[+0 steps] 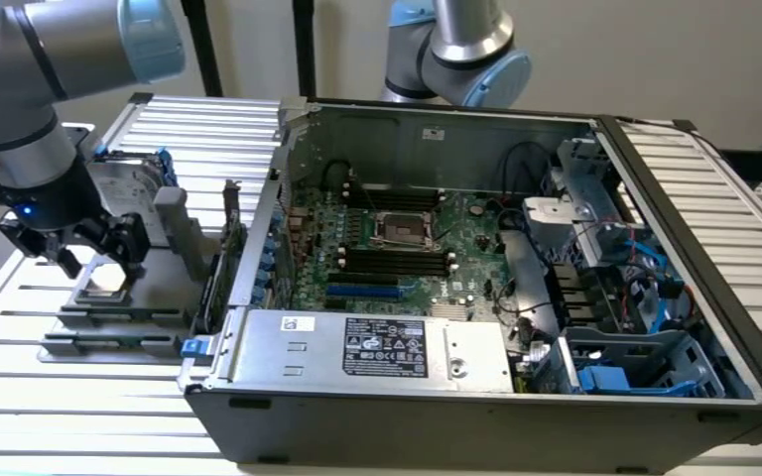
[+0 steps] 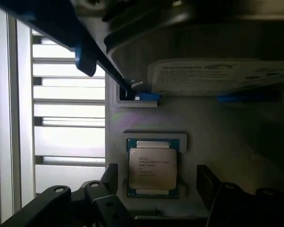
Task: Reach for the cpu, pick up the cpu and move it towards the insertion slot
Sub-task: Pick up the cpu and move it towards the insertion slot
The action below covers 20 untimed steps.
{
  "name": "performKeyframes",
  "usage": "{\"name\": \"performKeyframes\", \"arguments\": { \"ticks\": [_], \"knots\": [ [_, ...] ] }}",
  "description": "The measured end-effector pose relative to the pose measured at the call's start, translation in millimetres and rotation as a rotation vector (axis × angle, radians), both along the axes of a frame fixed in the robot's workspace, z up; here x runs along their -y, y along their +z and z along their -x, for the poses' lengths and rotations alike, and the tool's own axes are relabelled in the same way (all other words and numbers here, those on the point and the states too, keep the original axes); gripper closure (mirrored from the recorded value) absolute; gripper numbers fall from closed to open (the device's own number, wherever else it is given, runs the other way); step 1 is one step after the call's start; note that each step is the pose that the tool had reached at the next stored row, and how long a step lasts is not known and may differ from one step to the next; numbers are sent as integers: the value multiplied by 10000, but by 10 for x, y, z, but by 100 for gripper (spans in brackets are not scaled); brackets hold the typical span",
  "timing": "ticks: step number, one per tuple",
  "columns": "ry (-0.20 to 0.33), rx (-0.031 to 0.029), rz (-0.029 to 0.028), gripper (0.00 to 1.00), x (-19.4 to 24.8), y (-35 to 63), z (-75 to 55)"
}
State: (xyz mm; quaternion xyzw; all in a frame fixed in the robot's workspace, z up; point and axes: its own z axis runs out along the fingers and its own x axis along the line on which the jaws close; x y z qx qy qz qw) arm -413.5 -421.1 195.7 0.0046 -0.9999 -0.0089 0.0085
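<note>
The cpu [image 2: 152, 170], a small square chip with a silvery top, lies flat in a recess of a grey holder plate [image 2: 227, 137]. My gripper [image 2: 158, 182] is open just above it, one dark finger [image 2: 111, 177] on each side, apart from the chip. In the exterior view the gripper [image 1: 96, 260] hangs over the cpu [image 1: 103, 286] at that view's left, outside the computer case. The insertion slot [image 1: 401, 230], a square socket with a shiny frame, sits on the green motherboard [image 1: 467, 243] inside the open case.
An upright silver hard drive [image 1: 136, 188] with blue rails stands just behind the gripper on the grey plate [image 1: 116, 332]. The case wall [image 1: 269, 228] rises between plate and motherboard. A second arm [image 1: 454, 50] stands behind the case. Slatted white table [image 1: 76, 416] all around.
</note>
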Motion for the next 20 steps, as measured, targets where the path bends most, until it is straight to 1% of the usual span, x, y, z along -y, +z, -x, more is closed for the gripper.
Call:
{"name": "performKeyframes", "arguments": {
  "ticks": [10,20],
  "knots": [
    [-29,-1,0,24,-12,-54,18],
    [-171,-1,1,24,-13,-90,30]
  ]
}}
